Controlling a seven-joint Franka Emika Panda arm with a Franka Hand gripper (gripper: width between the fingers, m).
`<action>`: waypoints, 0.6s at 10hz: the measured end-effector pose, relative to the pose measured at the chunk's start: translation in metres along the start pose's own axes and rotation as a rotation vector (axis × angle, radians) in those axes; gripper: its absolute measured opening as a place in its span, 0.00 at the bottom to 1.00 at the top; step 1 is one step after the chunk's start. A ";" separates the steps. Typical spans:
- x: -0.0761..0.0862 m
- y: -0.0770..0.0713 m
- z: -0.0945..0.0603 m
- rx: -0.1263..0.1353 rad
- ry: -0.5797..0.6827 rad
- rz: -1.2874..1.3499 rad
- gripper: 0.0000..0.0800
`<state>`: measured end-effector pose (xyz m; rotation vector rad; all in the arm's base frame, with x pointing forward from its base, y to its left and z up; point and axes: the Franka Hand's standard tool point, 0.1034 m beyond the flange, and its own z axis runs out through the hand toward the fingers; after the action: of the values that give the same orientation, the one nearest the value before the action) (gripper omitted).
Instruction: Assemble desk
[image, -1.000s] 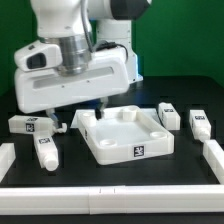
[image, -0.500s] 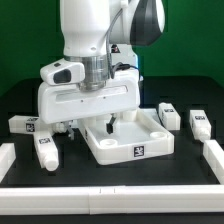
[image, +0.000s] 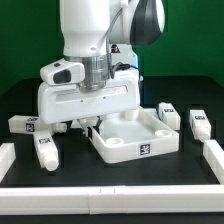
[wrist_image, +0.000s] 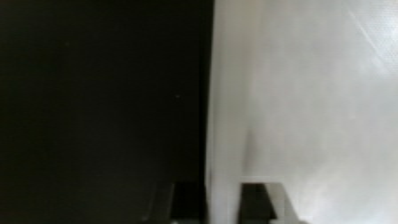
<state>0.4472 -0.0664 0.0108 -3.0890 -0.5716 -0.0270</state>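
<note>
The white rimmed tabletop panel lies on the black table, with a square tag on its front wall. My gripper is down at the panel's left rim as the exterior view shows it. In the wrist view my two dark fingers straddle the panel's wall, and my gripper is shut on that rim. Two tagged white legs lie at the exterior view's left. Two more legs lie at its right.
A long white border rail runs along the table's front, with side pieces at the exterior view's left and right. The arm's white body hides the table behind the panel.
The arm swung from the exterior view's left to over the panel's left rim and came down. In the last half second the panel shifted slightly toward the exterior view's right and turned a little.
</note>
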 end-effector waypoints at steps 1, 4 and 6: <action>0.000 0.000 -0.001 0.002 -0.002 0.000 0.07; 0.005 0.008 -0.019 0.036 -0.029 0.020 0.07; 0.009 0.006 -0.049 0.088 -0.065 0.076 0.07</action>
<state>0.4569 -0.0692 0.0598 -3.0330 -0.4434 0.0968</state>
